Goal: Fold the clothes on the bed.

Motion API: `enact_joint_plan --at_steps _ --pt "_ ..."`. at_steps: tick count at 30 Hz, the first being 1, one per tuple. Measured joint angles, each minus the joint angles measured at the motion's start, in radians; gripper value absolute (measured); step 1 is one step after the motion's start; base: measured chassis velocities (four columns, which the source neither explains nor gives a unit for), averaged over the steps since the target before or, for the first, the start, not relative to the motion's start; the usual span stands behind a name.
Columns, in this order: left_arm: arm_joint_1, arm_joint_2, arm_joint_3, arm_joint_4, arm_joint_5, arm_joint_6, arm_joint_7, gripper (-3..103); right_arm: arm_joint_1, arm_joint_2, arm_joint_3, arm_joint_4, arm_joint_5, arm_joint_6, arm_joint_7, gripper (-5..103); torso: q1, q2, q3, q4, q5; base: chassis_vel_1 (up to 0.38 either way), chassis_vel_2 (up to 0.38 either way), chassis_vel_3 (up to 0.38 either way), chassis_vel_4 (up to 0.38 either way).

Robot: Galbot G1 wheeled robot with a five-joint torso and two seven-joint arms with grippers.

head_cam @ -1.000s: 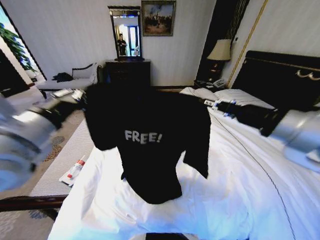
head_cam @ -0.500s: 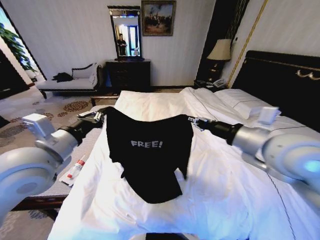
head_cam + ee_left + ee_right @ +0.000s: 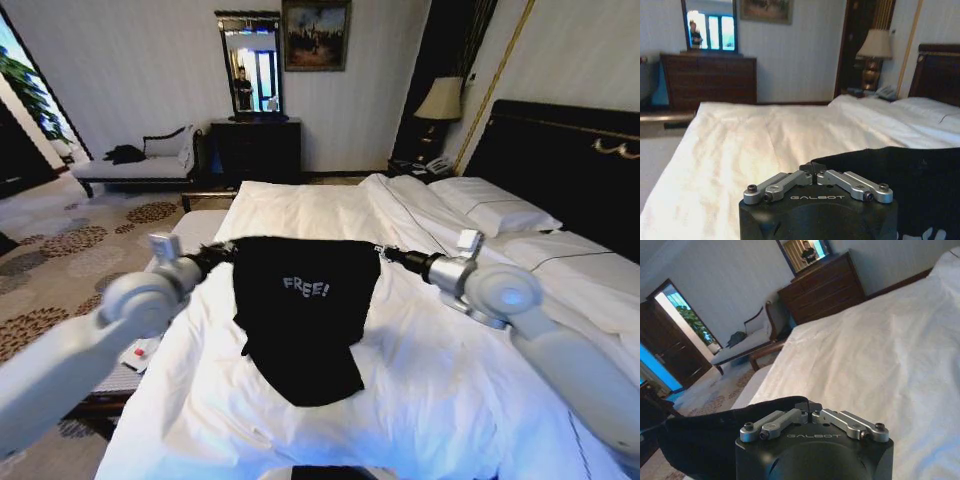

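Head view, T-shirt: the black T-shirt (image 3: 300, 315) hangs by its shoulders, stretched between the two grippers, its "FREE!" lettering facing the camera; the hem end lies crumpled on the duvet toward 6 o'clock.
Change in the T-shirt: a second ago it is held high and broad, filling the middle of the picture; now it sits lower and farther out over the bed, its top edge pulled into a nearly straight line, more of the cloth resting on the duvet.
Left gripper: the left gripper (image 3: 222, 252) is at 9 o'clock of the shirt, pinched shut on the shoulder corner; the left wrist view shows black cloth caught between its closed fingers (image 3: 812, 169).
Right gripper: the right gripper (image 3: 384, 253) is at 3 o'clock of the shirt, likewise clamped on the other shoulder (image 3: 807, 406).
Change in the arms: both have swung down and reached forward, from raised and close to the camera to stretched out low.
Bed: the bed (image 3: 300, 205) lies white and open beyond the shirt toward 12 o'clock, pillows at 2 o'clock.
Meaning for the task: the shirt seems to be getting laid out flat; folding proper looks not yet begun.
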Motion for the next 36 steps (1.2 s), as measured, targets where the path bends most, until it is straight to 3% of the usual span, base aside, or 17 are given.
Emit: enact_joint_plan --at_steps 10,11,15,16,18,23,28,33,36 --pt "-0.138 -0.144 0.180 0.212 0.057 -0.001 -0.002 0 0.172 0.167 -0.231 -0.330 -0.188 0.035 -0.086 0 0.000 0.000 0.000 0.0005 0.0003 0.000 0.000 0.000 0.000" --pt "-0.173 -0.195 0.221 0.274 0.070 -0.002 -0.003 0 0.194 0.191 -0.261 -0.406 -0.218 0.044 -0.106 0 0.000 0.000 0.000 0.0004 0.0002 0.000 0.000 0.000 0.000" --pt "-0.230 -0.287 0.280 0.391 0.095 -0.002 0.000 0 0.227 0.220 -0.299 -0.519 -0.261 0.063 -0.142 0 0.000 0.000 0.000 0.0000 0.0006 0.000 0.000 0.000 0.000" --pt "-0.269 -0.355 0.312 0.474 0.119 -0.001 0.009 0 0.252 0.236 -0.324 -0.586 -0.287 0.077 -0.167 0 0.000 0.000 0.000 -0.0004 0.0003 0.000 0.000 0.000 0.000" --pt "-0.309 -0.428 0.338 0.568 0.154 -0.003 0.018 0 0.288 0.259 -0.355 -0.659 -0.308 0.092 -0.191 0 0.000 0.000 0.000 -0.0006 0.0007 0.000 0.000 0.000 0.000" --pt "-0.370 -0.519 0.366 0.724 0.199 -0.015 0.040 0 0.365 0.304 -0.400 -0.782 -0.340 0.117 -0.220 0 0.000 0.000 0.000 -0.0001 0.0006 0.000 0.000 0.000 0.000" --pt "-0.476 -0.649 0.392 0.991 0.273 -0.046 0.080 0 0.511 0.418 -0.469 -1.024 -0.411 0.166 -0.274 0 0.000 0.000 0.000 0.0006 0.0004 0.000 0.000 0.000 0.000" --pt "-0.527 -0.739 0.387 1.135 0.313 -0.059 0.104 0 0.564 0.488 -0.495 -1.140 -0.436 0.183 -0.292 0 0.000 0.000 0.000 0.0004 0.0005 0.000 0.000 0.000 0.000" --pt "-0.555 -0.834 0.353 1.250 0.358 -0.072 0.117 0 0.588 0.530 -0.502 -1.239 -0.454 0.204 -0.313 0 0.000 0.000 0.000 0.0001 0.0003 0.000 0.000 0.000 0.000"
